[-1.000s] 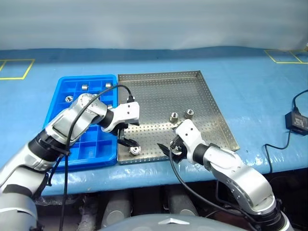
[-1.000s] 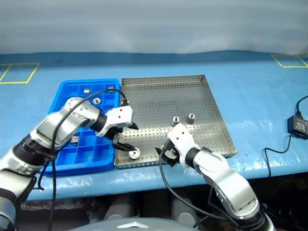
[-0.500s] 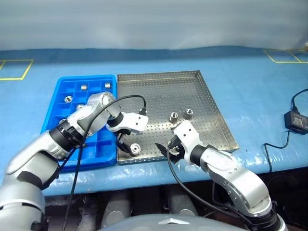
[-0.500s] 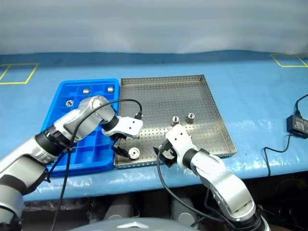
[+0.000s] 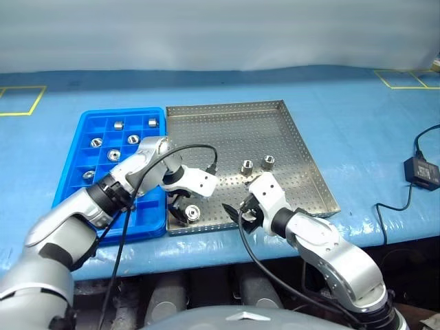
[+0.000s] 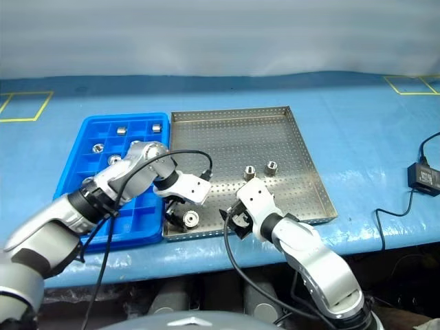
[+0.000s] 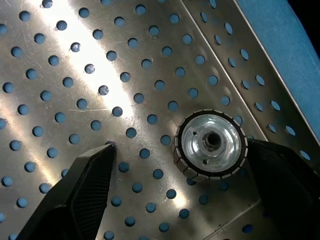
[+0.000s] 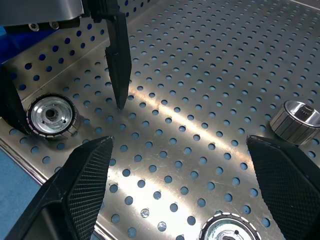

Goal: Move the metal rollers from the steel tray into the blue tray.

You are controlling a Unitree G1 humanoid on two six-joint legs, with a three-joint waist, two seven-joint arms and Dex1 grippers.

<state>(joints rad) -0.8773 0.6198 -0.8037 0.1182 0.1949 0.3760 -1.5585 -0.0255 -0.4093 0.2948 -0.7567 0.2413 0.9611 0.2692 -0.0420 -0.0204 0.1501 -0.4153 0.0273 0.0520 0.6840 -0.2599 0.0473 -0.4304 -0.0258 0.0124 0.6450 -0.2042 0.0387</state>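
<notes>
The left tool (image 7: 175,185) has swung down astride a roller (image 7: 210,145) at the steel tray's (image 5: 275,137) near-left corner, fingers apart; the right tool (image 8: 177,185) waits, spread. The blue tray (image 5: 75,155) comes next.

Steel tray (image 5: 302,161): perforated shiny scratched metal. Rollers (image 7: 210,145): polished metal. Blue tray (image 5: 75,168): smooth glossy plastic.

The steel tray (image 5: 302,158), perforated with a low rim, lies beside the blue tray (image 5: 75,168), their long edges touching. One metal roller (image 7: 210,144) lies flat, hole up, near the steel tray's front rim, between the left gripper's fingers (image 7: 82,187), just beside one of them. Two more rollers (image 5: 247,166) (image 5: 269,162) stand mid-tray, beyond the right gripper's fingers (image 8: 82,185). Several rollers (image 5: 119,125) sit in the blue tray's far compartments.
</notes>
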